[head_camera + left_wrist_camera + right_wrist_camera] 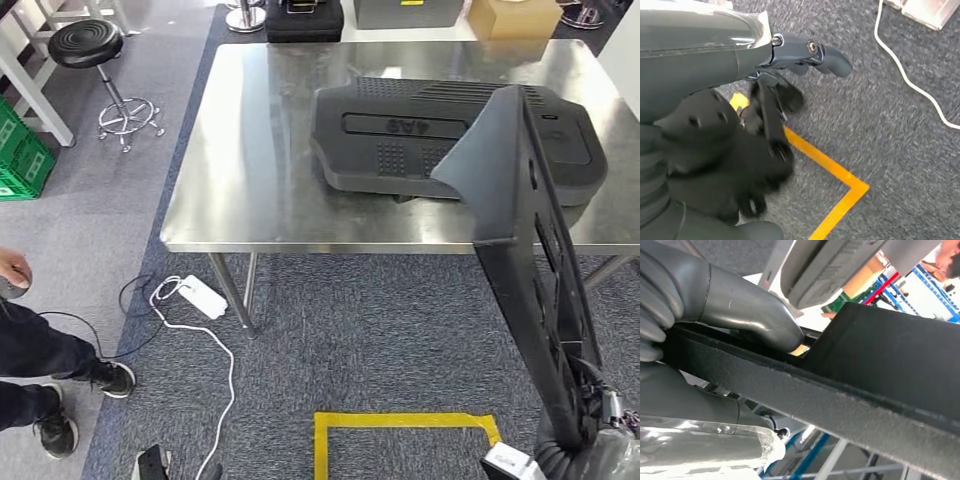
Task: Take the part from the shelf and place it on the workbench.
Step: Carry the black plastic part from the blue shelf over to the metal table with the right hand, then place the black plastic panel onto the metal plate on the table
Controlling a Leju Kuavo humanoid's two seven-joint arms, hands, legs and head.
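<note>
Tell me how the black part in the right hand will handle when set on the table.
The black part is probably stiff: it stands up from the right hand without sagging. Tall and thin, it may tip. Its matte surface likely grips well.

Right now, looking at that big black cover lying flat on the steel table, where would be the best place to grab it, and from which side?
Probably by the long near edge of the black cover, coming in from the table's front side. It lies flat, wide and low, and its top gives little to close fingers around, while that edge faces the robot and has bare steel in front of it. This is a judgement; its underside is hidden.
</note>
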